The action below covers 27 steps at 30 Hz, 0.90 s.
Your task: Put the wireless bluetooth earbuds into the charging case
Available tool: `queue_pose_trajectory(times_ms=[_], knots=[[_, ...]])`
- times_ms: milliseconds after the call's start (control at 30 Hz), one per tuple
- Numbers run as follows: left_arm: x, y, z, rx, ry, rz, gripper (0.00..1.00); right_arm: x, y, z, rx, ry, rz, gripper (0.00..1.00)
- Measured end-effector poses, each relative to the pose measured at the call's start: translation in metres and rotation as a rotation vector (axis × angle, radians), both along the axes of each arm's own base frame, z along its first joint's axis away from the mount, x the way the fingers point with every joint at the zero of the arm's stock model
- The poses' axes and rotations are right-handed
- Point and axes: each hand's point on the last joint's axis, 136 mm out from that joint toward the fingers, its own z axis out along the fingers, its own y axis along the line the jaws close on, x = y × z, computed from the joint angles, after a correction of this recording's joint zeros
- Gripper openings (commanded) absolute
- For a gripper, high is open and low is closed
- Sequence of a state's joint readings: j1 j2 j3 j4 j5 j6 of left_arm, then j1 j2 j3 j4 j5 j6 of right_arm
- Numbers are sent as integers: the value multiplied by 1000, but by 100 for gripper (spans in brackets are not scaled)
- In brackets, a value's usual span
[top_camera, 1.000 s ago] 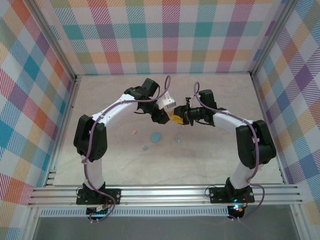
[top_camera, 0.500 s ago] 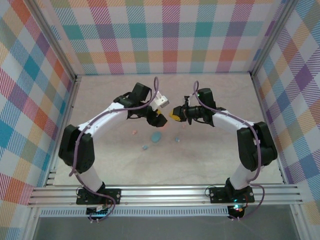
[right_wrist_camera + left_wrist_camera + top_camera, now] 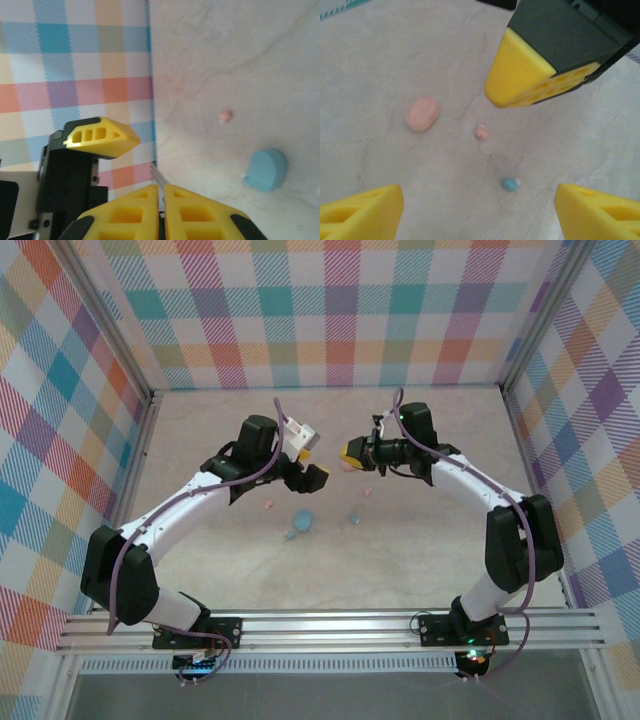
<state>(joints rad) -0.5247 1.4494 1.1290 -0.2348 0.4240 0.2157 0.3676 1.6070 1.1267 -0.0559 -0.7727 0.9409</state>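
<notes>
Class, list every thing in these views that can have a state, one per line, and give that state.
left gripper: fingers open, empty, above the table.
right gripper: fingers shut, nothing seen held.
pink case: on the table, lid looks shut.
blue case: on the table, lid looks shut.
pink earbud: loose on the table, outside any case.
blue earbud: loose on the table, outside any case.

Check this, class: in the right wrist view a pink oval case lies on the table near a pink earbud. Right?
No: the right wrist view shows the oval case is blue, not pink. It does lie on the table near a pink earbud.
</notes>
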Motion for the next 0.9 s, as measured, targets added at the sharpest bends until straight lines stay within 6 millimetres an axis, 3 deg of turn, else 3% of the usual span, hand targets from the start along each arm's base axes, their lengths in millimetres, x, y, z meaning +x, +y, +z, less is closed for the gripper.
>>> queue_pose_trajectory(times_ms=[267,500,667,900], knots=[[4,8,-49,106,105,39,70,22,-23,-42,-310,-49,-33,33],[28,12,-86,132,240,133,59,71,-34,-63,-571,-160,3,43],[41,27,-94,108,305,231,58,103,-30,-89,-740,-176,40,49],[42,30,-102,116,335,267,58,110,-12,-132,-853,-137,146,51]])
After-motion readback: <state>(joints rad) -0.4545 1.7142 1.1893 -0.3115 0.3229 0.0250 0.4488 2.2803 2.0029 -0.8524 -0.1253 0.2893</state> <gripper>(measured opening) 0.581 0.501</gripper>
